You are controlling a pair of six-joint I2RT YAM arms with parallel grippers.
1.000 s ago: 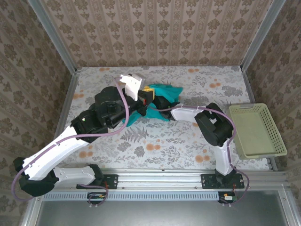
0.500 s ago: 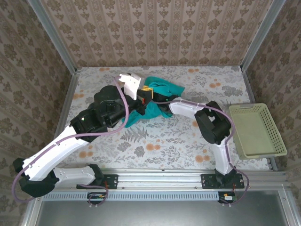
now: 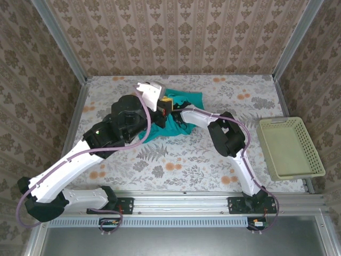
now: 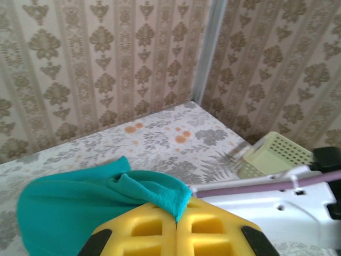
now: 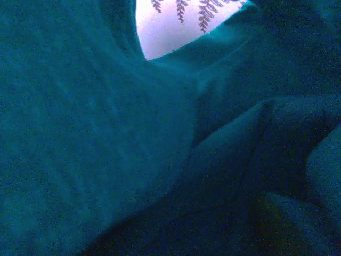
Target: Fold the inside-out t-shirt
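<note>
Claw (image 4: 176,220) of left arm (image 3: 80,154) on t-shirt (image 4: 69,208)

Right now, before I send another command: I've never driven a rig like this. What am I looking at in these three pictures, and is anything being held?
Two white robot arms are bolted at the near edge of a flower-patterned table. The overhead picture looks down from behind them, with the left arm on the left and the right arm on the right. The other two pictures come from a camera on each wrist. On the table are a teal t-shirt, bunched near the back, and a pale yellow basket at the right edge. The left fingers, yellow in the left wrist picture, are shut and seem to pinch a fold of the shirt. The right arm reaches into the shirt. The right fingers are buried in cloth, so I cannot tell if they are open.
</note>
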